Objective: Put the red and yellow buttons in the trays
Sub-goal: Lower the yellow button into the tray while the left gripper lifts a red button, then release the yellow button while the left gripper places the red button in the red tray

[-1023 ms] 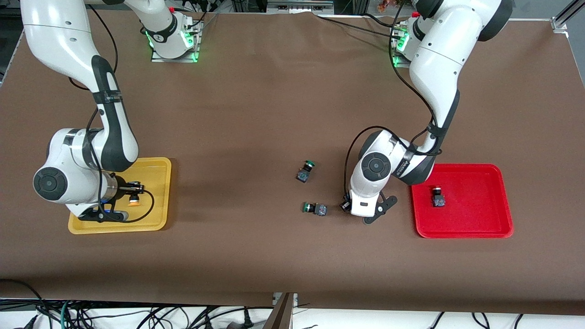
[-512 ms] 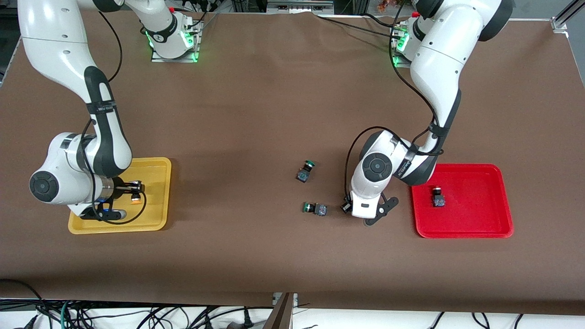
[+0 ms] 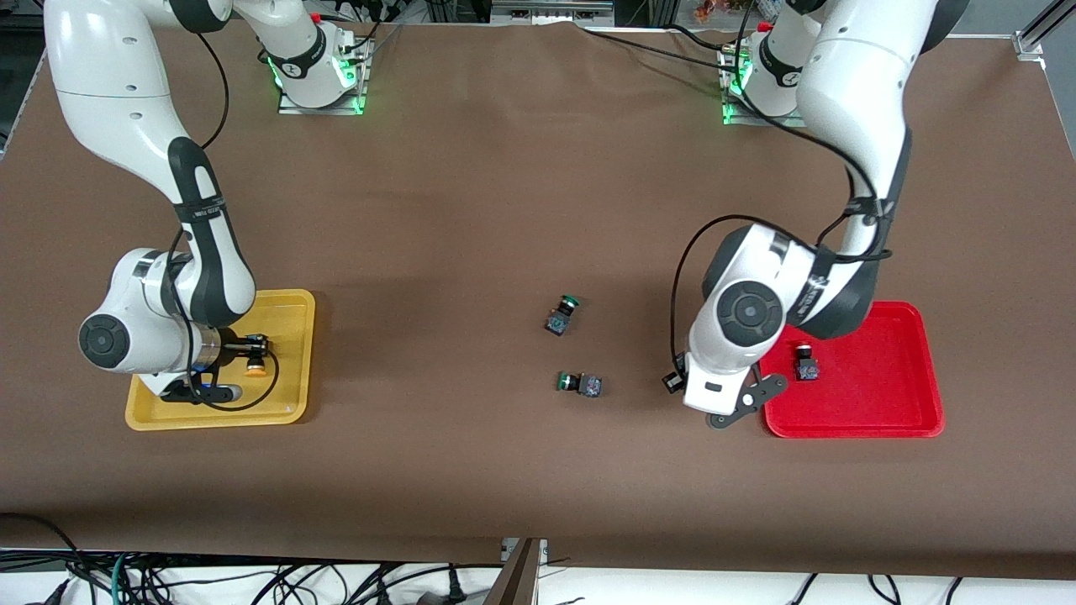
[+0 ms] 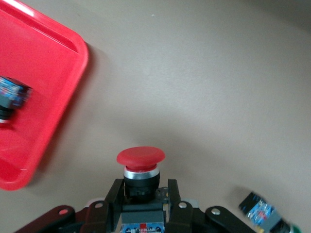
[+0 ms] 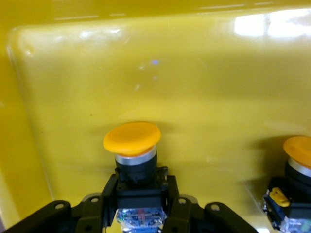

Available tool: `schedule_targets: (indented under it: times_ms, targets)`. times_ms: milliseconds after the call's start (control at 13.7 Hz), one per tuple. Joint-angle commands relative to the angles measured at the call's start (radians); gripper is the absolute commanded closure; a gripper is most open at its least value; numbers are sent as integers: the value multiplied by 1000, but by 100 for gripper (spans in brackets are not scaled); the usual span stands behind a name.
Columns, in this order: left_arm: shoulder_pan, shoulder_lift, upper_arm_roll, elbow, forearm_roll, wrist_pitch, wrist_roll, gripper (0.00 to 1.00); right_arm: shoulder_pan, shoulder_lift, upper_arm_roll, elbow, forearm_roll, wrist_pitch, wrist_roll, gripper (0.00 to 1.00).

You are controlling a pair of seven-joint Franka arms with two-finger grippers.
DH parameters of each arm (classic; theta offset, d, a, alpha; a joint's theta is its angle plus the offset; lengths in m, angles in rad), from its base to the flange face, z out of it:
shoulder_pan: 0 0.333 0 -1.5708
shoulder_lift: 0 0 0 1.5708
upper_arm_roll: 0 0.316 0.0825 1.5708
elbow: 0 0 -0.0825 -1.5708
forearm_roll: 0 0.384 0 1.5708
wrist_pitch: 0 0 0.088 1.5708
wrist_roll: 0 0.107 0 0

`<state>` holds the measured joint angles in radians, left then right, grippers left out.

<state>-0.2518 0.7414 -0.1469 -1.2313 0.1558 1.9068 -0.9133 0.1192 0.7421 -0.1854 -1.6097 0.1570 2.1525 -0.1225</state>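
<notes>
Left gripper [image 4: 141,213] clamps a red-capped button [image 4: 140,167] by its dark body, over the table just beside the red tray [image 3: 883,412]; its cap points away from the wrist. A second red button [image 3: 807,363] lies in that tray. Right gripper [image 5: 138,206] grips a yellow-capped button [image 5: 132,145] likewise over the yellow tray [image 3: 286,307], beside another yellow button [image 5: 296,170].

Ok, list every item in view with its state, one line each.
Left gripper: shut on red button, over the table beside the red tray.
Right gripper: shut on yellow button, over the yellow tray.
Second red button: lying in the red tray.
Second yellow button: in the yellow tray.
Two green buttons: loose on the table, mid-table.
</notes>
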Motion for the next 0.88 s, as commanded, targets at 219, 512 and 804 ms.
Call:
schedule_targets:
  times_ms: [219,512,804]
  targets:
    - [193,-158,-8,-184,-53,-95,491,100,-10,-85,7,14,7,-43,-32,0]
    - [357,-180,-6,-275,-12,-43,764,100,-9,-174,6,77,-14,-181,-29,0]
    - [486,-215,-5,-517,28,269,953,100,-1,-288,9,125,-51,-339,-23,0]
